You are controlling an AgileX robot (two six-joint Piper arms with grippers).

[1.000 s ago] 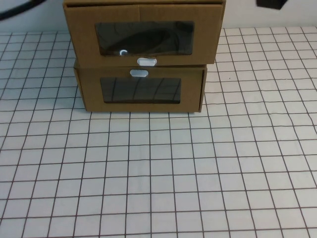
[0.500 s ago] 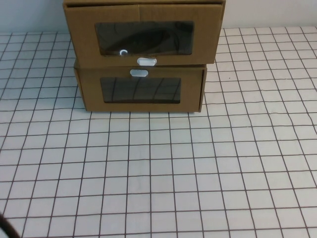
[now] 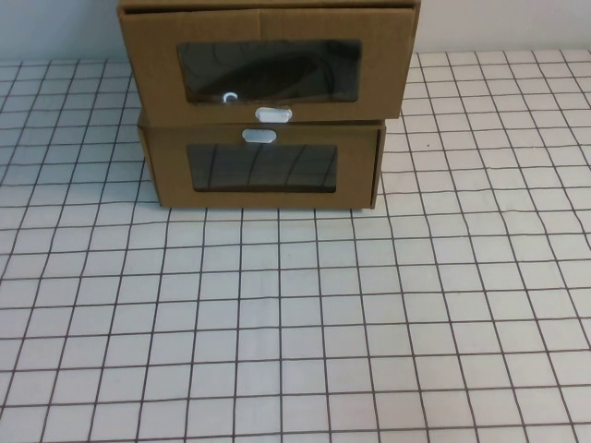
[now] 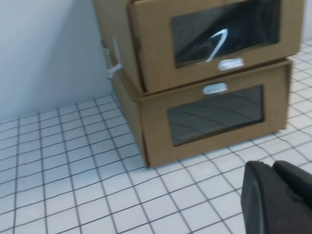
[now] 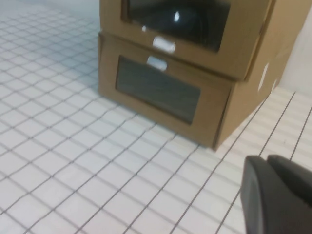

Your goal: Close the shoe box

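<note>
The shoe box (image 3: 268,65) is the larger brown box on top of the stack, with a dark front window and a white pull tab (image 3: 273,115) below it. Its front overhangs the box beneath slightly. The left wrist view shows it too (image 4: 156,53), as does the right wrist view (image 5: 243,44). My left gripper (image 4: 272,165) is shut and empty, well above the grid table, short of the stack's front. My right gripper (image 5: 265,158) is likewise shut and empty, off the stack's right corner. Neither gripper appears in the high view.
A slightly smaller cardboard box (image 3: 263,171) with its white tab above the window carries the shoe box. Both stand at the back of the white grid table (image 3: 295,323), against a pale wall (image 4: 48,48). A small white bit (image 4: 113,63) sticks out from the stack's left side.
Dark parts of the arms at the upper corners of the high view, then at its lower left corner, have left that view. The boxes have not moved.
</note>
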